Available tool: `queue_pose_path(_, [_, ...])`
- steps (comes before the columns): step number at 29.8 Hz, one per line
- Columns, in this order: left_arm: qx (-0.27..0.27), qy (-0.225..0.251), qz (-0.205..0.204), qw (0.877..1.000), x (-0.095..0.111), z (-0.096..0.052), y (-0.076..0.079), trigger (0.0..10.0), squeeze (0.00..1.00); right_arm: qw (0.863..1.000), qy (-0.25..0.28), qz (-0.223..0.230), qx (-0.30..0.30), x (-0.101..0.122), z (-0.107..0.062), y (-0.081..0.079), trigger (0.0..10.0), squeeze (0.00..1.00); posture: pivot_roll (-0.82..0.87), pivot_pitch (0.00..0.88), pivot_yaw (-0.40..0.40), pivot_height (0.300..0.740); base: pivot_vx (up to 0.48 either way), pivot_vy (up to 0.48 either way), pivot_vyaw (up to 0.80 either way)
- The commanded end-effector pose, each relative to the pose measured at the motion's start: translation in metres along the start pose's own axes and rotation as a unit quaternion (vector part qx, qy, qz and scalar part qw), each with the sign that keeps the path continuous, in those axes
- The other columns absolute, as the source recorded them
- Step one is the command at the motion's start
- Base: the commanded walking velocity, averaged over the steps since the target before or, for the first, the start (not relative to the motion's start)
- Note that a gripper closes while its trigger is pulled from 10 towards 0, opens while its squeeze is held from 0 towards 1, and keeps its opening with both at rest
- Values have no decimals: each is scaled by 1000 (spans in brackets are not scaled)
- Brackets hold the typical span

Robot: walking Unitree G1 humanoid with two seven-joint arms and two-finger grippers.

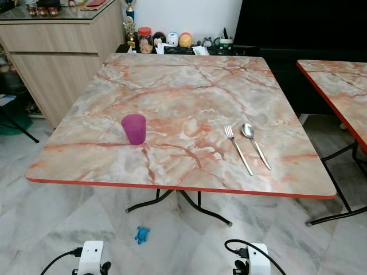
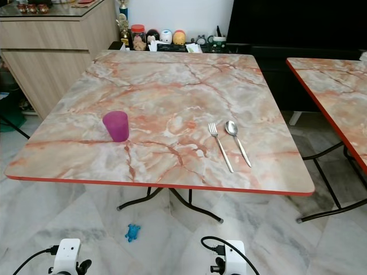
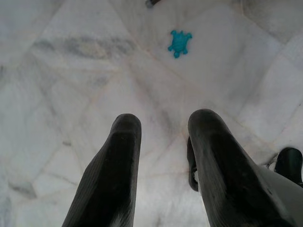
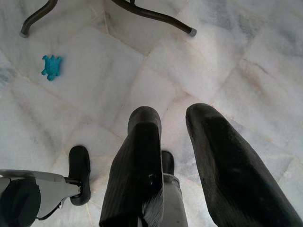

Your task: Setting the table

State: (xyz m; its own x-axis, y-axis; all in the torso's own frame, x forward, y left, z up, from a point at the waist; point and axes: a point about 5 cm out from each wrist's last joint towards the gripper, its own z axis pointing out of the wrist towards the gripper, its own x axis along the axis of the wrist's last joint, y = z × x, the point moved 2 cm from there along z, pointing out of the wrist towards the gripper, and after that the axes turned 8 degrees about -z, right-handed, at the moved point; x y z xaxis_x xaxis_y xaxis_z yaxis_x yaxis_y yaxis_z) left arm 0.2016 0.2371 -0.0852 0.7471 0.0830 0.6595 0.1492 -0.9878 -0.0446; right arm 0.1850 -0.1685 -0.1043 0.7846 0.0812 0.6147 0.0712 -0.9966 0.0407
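Square marble-patterned table with a red edge (image 1: 172, 80) stands right ahead of us on dark metal legs (image 1: 189, 205). On it, toward our left and near the front edge, sits a translucent purple plastic cup (image 1: 133, 128), upright, well apart from the cutlery. Toward our right lie a silver metal fork (image 1: 237, 149) and a silver metal spoon (image 1: 255, 145), side by side, just beside each other but not touching as far as we can see, fork on the left, spoon on the right, heads pointing away from us, handles angled toward the front right.

Our arms hang low below the table's front edge. We see the left gripper (image 3: 163, 142) in its wrist view, over the pale marble floor tiles (image 3: 71, 71); its two black fingers stand apart with a clear gap, gripping nothing. The right gripper (image 4: 177, 130) in its wrist view shows the same: fingers parted, nothing between them, floor underneath.

A small blue turtle-shaped toy (image 1: 141, 234) lies on the floor under the table's front edge, in front of the table legs.

Behind the table we see a low shelf with a red-lidded glass jar (image 1: 145, 40) and small round figurines (image 1: 178, 39). A light wood cabinet with a glass top (image 1: 63, 51) stands at far left. A second marble-patterned table with red edge (image 1: 338, 91) stands to the right, well apart from the first.
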Motion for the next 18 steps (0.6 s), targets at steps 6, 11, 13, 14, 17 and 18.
queue_pose_path(6, [-10, 95, 34, 995, 18, -8, -20, 10000, 0, 1000, -6, 0, 1, -5, -1, 0, 10000, 0, 121, 14, -24, 740, 0, 0, 0])
queue_pose_path(11, [-8, 212, 27, 977, 47, -24, -41, 10000, 0, 1000, -11, -4, 4, -7, -2, -1, 10000, 0, 140, 16, -30, 740, 0, 0, 0])
queue_pose_path(13, [-11, 233, 27, 972, 53, -28, -42, 10000, 0, 1000, -9, -3, 6, -7, -2, -1, 10000, 0, 141, 17, -31, 740, 0, 0, 0])
queue_pose_path(14, [-14, 247, 28, 969, 57, -30, -42, 10000, 0, 1000, -8, -1, 6, -7, -2, -2, 10000, 0, 141, 17, -31, 740, 0, 0, 0])
queue_pose_path(17, [-27, 314, 46, 948, 73, -54, -42, 10000, 0, 1000, -2, -1, 9, -4, -1, -3, 10000, 0, 143, 16, -26, 740, 0, 0, 0])
queue_pose_path(18, [-27, 333, 55, 941, 78, -64, -43, 10000, 0, 1000, 0, 1, 8, -3, -1, -2, 10000, 0, 145, 16, -25, 740, 0, 0, 0])
